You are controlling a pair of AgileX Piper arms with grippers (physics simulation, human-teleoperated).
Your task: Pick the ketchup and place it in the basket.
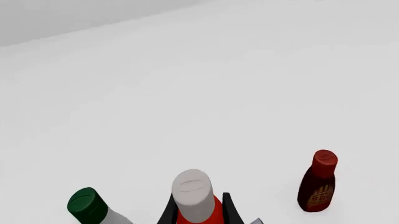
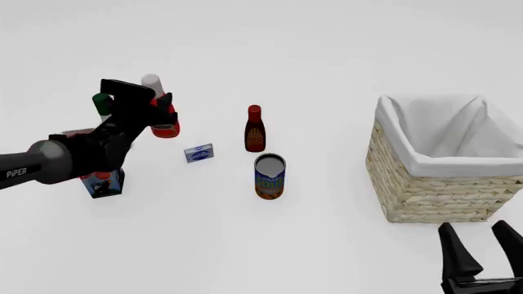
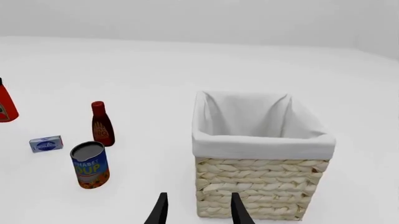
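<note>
My left gripper is clamped on the ketchup, holding it above the tabletop toward its left edge. My right gripper hangs open by the near right corner, just in front of the basket.

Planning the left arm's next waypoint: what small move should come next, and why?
Probably carry it right, toward the basket. The left tool is shut on the ketchup, which looks lifted off the table, while the basket sits far to the right. Keep it high enough to pass over the dark-red bottle and soup can.
</note>
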